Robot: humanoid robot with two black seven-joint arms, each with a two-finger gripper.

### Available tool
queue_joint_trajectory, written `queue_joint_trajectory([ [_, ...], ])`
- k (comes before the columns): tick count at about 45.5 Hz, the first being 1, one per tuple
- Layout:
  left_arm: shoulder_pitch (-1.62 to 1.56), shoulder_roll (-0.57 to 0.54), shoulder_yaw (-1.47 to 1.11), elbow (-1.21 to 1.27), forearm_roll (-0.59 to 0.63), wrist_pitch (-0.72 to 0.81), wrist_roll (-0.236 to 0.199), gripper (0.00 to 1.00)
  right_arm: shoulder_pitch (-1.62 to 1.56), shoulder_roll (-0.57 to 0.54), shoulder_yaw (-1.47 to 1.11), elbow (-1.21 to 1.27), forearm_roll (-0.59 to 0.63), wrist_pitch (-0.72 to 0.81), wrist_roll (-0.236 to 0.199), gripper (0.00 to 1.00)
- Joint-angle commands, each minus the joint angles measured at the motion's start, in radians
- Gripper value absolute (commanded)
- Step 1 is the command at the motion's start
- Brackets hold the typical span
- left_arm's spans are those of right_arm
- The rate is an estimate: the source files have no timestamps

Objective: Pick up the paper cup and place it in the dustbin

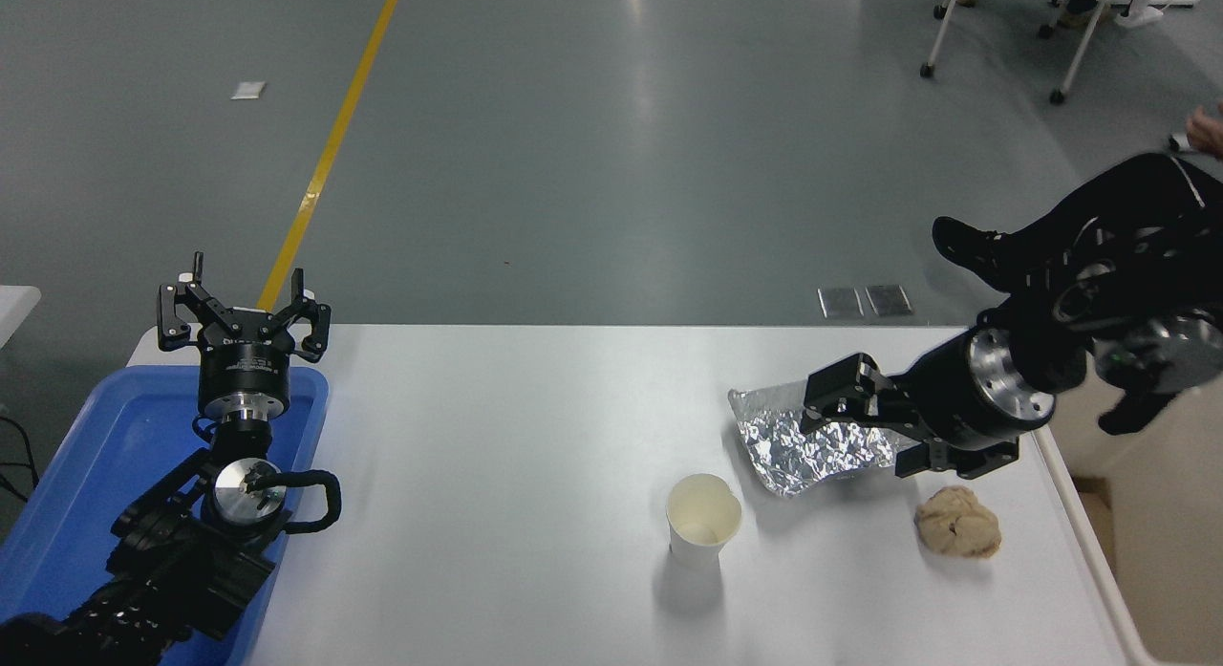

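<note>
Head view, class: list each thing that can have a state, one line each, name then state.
paper cup: upright, empty, free on the table.
foil tray: crumpled, lying flat under the right gripper.
paper ball: crumpled, untouched.
right gripper: jaws open, holding nothing.
left gripper: jaws open, parked over the blue tray.

White paper cup (703,525) with cream inside, silver crinkled foil tray (803,443), tan paper ball (958,522), blue tray (91,475)

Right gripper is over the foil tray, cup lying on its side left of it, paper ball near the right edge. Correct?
Not quite. In the head view the paper cup stands upright, mouth up, not on its side. The rest holds: the right gripper is over the foil tray, and the paper ball sits near the right edge.
</note>
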Motion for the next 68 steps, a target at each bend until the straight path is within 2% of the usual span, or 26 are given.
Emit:
queue_joint_trajectory([
  [1,-0.001,0.0,0.0,0.0,0.0,0.0,0.0,0.99,-0.246,0.046,0.13,-0.044,0.016,-0.157,0.0,1.0],
  [19,-0.001,0.0,0.0,0.0,0.0,0.0,0.0,0.99,-0.453,0.084,0.234,-0.127,0.016,-0.35,0.0,1.0],
  [49,-0.001,0.0,0.0,0.0,0.0,0.0,0.0,0.99,-0.602,0.167,0.295,-0.251,0.017,-0.473,-0.006,1.0],
  [54,-0.001,0.0,0.0,0.0,-0.001,0.0,0.0,0.99,-0.64,0.184,0.294,-0.289,0.017,-0.497,-0.006,0.96],
  [56,-0.001,0.0,0.0,0.0,0.0,0.0,0.0,0.99,-0.652,0.193,0.294,-0.3,0.017,-0.502,-0.006,0.89],
  [59,-0.001,0.0,0.0,0.0,0.0,0.0,0.0,0.99,-0.66,0.21,0.294,-0.311,0.017,-0.502,-0.006,0.68],
  [65,-0.001,0.001,0.0,0.0,0.0,0.0,0.0,0.99,-0.657,0.216,0.294,-0.315,0.017,-0.502,-0.009,0.03],
  [68,-0.001,0.0,0.0,0.0,0.0,0.0,0.0,0.99,-0.651,0.213,0.294,-0.315,0.019,-0.502,-0.011,0.0],
])
